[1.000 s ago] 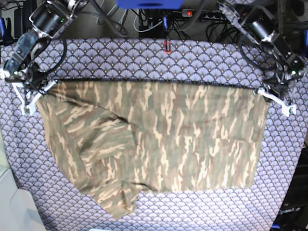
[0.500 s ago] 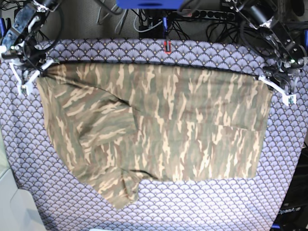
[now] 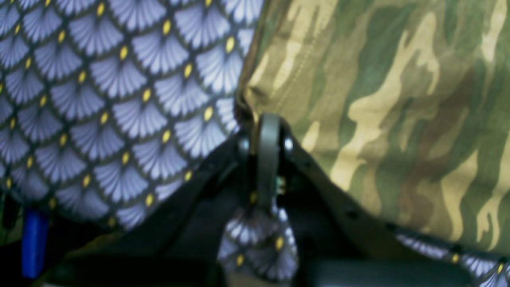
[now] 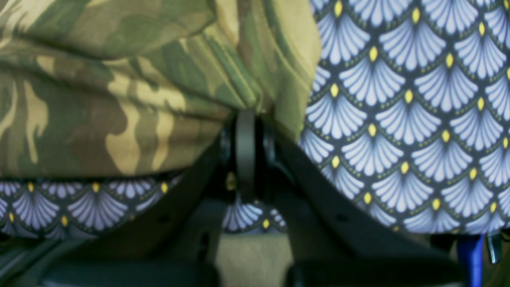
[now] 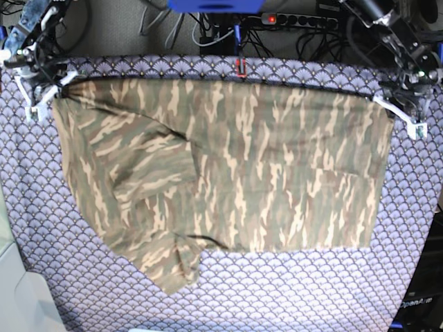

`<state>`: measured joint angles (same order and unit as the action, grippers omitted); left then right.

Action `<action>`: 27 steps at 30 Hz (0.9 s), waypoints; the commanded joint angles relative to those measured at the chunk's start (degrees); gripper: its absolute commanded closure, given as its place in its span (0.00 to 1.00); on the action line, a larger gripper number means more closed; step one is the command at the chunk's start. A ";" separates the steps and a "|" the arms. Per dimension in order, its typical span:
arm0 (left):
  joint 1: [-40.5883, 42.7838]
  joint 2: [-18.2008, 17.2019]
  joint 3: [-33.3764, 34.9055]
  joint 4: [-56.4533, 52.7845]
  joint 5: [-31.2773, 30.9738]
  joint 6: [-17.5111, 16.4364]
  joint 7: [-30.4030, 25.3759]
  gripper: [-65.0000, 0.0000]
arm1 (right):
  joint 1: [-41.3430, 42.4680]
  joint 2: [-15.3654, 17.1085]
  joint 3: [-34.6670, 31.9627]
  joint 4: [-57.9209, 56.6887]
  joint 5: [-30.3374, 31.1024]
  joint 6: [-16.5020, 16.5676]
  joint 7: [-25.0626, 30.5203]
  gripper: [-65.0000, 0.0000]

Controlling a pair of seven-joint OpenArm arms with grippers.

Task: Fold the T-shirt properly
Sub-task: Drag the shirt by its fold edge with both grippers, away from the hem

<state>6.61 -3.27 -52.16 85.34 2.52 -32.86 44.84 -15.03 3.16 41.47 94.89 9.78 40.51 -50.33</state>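
T-shirt [image 5: 228, 173] corners pinched between both arms' closed jaws

Right gripper [image 4: 246, 119] sitting at lower centre, dark fingers [image 4: 246, 151] pressing together on bunched corner of T-shirt [image 4: 119, 79]. Camouflage cloth filling upper left, gathering into pleats running down toward pinch point, hemmed edge hanging just right of fingers. Purple scallop-patterned tablecloth [image 4: 406, 111] showing across right side and in strip beneath shirt's lower edge. Blue object [image 4: 466, 255] peeking in at bottom right corner, blurred. Gripper body lying dark and out of focus along bottom.
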 commanded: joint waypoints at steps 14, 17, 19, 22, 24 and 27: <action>2.75 1.29 -0.54 3.58 2.00 1.08 0.04 1.00 | -3.57 1.72 0.33 0.98 3.45 -0.51 1.23 1.00; 3.19 1.29 -0.37 3.58 2.00 1.08 -0.14 1.00 | -3.48 1.72 0.33 0.98 3.27 -0.51 0.96 1.00; 3.19 1.29 -0.37 3.58 2.00 1.08 -0.14 1.00 | -3.39 1.81 0.33 0.98 3.27 -0.51 0.61 1.00; 3.19 1.29 -0.37 3.58 2.00 1.08 0.04 1.00 | -3.39 2.60 0.06 0.89 3.19 -0.51 0.52 1.00; 3.19 1.29 -0.28 3.58 2.00 1.08 -0.14 0.97 | -3.48 2.69 0.06 0.89 3.19 -0.51 0.52 0.99; 3.19 1.29 -0.45 3.58 1.92 0.99 -0.31 0.77 | -3.48 2.86 0.33 0.89 3.19 -0.51 0.52 0.83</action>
<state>9.67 -1.43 -52.40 88.18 3.79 -32.12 43.90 -18.31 4.95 41.15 94.94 13.80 40.51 -49.74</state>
